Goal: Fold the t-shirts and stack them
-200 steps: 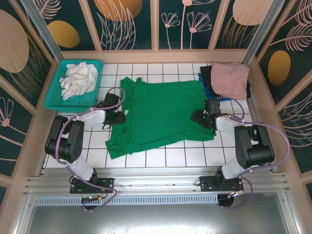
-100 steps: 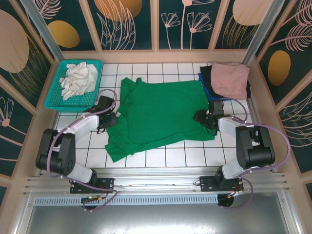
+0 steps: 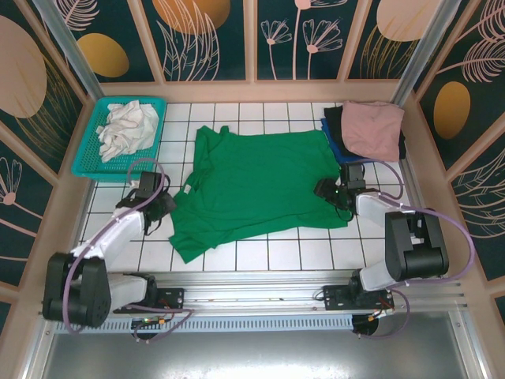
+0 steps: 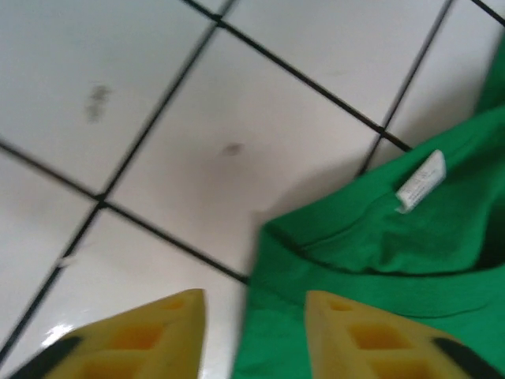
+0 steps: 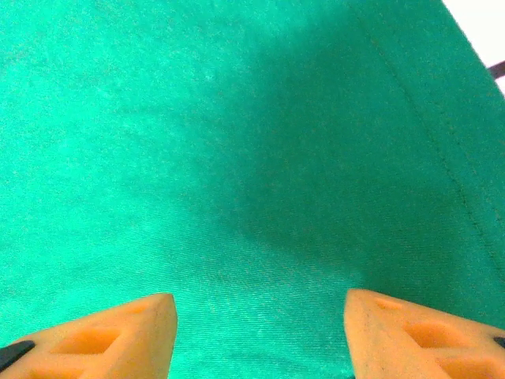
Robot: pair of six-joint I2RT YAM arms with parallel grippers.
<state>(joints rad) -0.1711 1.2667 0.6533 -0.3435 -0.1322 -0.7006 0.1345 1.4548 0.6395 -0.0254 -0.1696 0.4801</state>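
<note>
A bright green t-shirt (image 3: pixel 256 185) lies spread flat on the tiled table. In the left wrist view its collar with a white label (image 4: pixel 420 180) lies just ahead of my left gripper (image 4: pixel 254 335). The yellow fingers (image 4: pixel 371 335) stand apart over the shirt's edge, and nothing is pinched between them. From above, the left gripper (image 3: pixel 160 207) sits just off the shirt's left side. My right gripper (image 3: pixel 325 189) hovers at the shirt's right edge. Its orange fingers (image 5: pixel 118 332) stand wide apart over the green cloth (image 5: pixel 237 158). Folded pink (image 3: pixel 372 126), black (image 3: pixel 334 118) and blue (image 3: pixel 332 148) t-shirts are stacked at the back right.
A teal mesh basket (image 3: pixel 87 158) holding crumpled white cloth (image 3: pixel 126 130) stands at the back left. Patterned walls close in the table on three sides. Bare tiles (image 3: pixel 260 257) run along the near edge in front of the green shirt.
My left gripper has drawn back to the left and towards the near edge, off the green shirt's collar side. The shirt's left edge has shifted slightly left. The right gripper has hardly moved.
</note>
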